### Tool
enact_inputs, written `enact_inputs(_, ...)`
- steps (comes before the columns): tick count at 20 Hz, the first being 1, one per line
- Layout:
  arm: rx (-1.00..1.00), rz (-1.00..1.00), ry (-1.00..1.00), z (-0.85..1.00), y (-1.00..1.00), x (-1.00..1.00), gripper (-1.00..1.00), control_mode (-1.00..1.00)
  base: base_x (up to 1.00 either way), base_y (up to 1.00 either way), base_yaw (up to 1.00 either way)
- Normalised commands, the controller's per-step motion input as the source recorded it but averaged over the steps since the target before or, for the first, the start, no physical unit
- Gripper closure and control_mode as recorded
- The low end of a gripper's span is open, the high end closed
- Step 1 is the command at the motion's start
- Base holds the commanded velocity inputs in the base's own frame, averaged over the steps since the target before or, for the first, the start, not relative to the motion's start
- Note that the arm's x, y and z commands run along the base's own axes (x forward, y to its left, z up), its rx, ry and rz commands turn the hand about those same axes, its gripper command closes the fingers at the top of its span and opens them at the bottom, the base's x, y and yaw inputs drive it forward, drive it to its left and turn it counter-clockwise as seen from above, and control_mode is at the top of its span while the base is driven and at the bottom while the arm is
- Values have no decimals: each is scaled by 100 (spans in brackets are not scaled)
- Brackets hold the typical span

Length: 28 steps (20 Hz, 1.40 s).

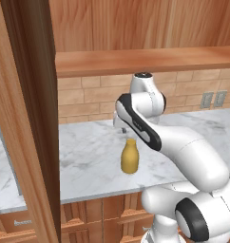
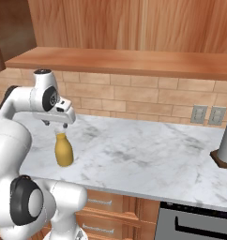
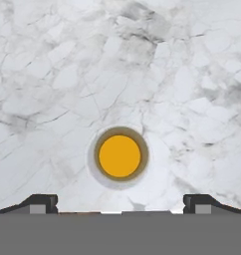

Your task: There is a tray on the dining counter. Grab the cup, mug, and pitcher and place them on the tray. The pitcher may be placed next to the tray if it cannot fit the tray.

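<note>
The mustard-yellow pitcher [image 1: 129,159] stands upright on a marble counter [image 1: 88,156] backed by a brick wall. My gripper [image 1: 121,129] hangs right above its pale neck, pointing straight down, jaws open and holding nothing. From the right base view the gripper [image 2: 56,125] sits just over the pitcher [image 2: 64,152]. In the hand view I look down into the pitcher's round mouth [image 3: 120,156], centred between my spread fingertips, with the gripper [image 3: 120,203] open. The tray, cup, mug and dining counter are out of view.
A wooden shelf [image 1: 145,59] runs low above the counter. A tall wooden panel [image 1: 26,118] stands at the left. A grey cylinder on a dark base [image 2: 226,140] sits at the counter's right end. Wall outlets [image 2: 207,115] are behind it.
</note>
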Motion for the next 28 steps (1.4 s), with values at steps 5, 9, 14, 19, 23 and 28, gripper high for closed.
enact_inputs(5, 0, 0, 0, -18, 0, 12, -100, -100, 0, 0, 0)
enact_inputs(9, 0, 0, 0, -17, 0, 13, -100, -100, 0, 0, 0)
enact_inputs(14, 0, 0, 1, -13, 0, 2, -100, -100, 0, 0, 0)
enact_inputs(19, 0, 0, 1, -8, 1, 0, -100, -100, 0, 0, 0)
enact_inputs(23, 0, 0, 0, -15, 1, 0, -100, -100, 0, 0, 0)
enact_inputs(28, 0, 0, 0, -15, 0, 0, -100, -100, 0, 0, 0)
